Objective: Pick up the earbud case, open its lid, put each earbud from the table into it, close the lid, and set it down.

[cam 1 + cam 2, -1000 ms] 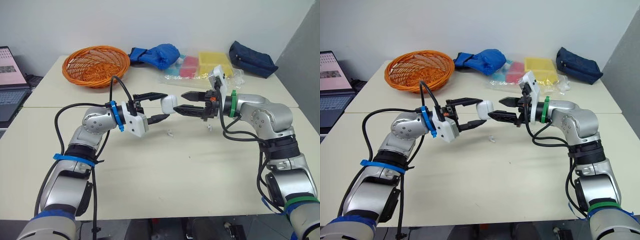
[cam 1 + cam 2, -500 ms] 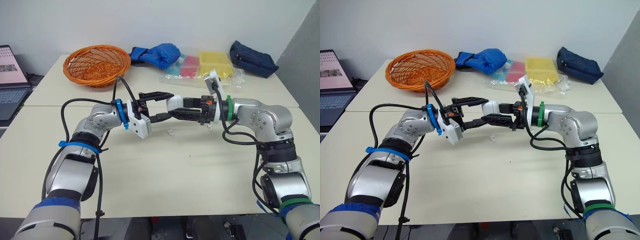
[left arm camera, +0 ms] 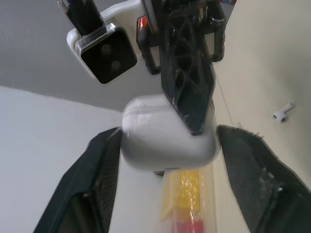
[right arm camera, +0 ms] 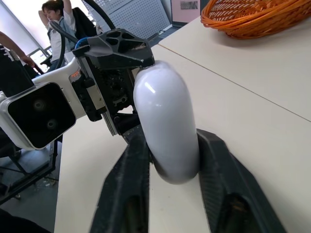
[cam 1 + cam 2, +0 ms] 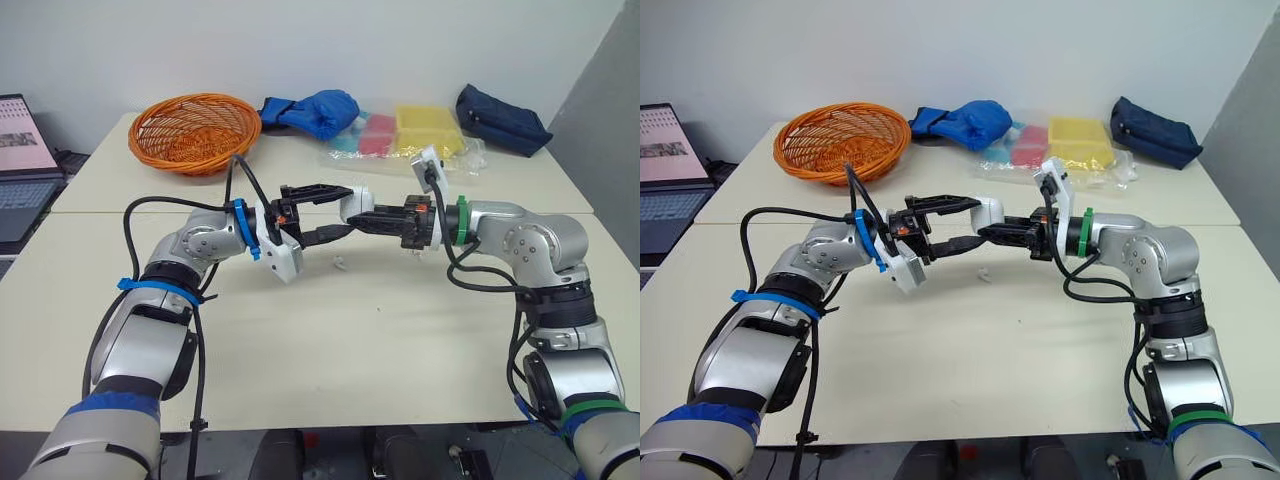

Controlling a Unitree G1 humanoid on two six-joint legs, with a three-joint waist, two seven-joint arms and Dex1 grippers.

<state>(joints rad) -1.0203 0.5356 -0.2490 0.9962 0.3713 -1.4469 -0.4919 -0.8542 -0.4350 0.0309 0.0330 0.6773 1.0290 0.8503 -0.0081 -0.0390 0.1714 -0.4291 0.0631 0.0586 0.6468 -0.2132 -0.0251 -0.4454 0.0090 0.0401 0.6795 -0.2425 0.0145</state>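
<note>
"How far along are you?"

"Early. The earbud case [image 4: 165,121] is up off the counter [image 5: 380,340], pinched on two sides by my right fingers [image 4: 216,165]. My left fingers [image 3: 97,179] are spread wide, one on each side of the case's other end, and I judge they are gripping it. The lid looks shut, so opening, loading, closing and setting down are all left."

"And the earbuds?"

"One earbud [image 5: 341,266] lies on the counter just under my left fingertips. The second I can't make out for certain."

"Anything in the way?"

"Nothing between the fingers and that earbud. The orange basket [image 5: 193,130], blue bundle [image 5: 315,108], yellow box [image 5: 430,128] and navy pouch [image 5: 500,118] sit well beyond both sets of fingers."
</note>
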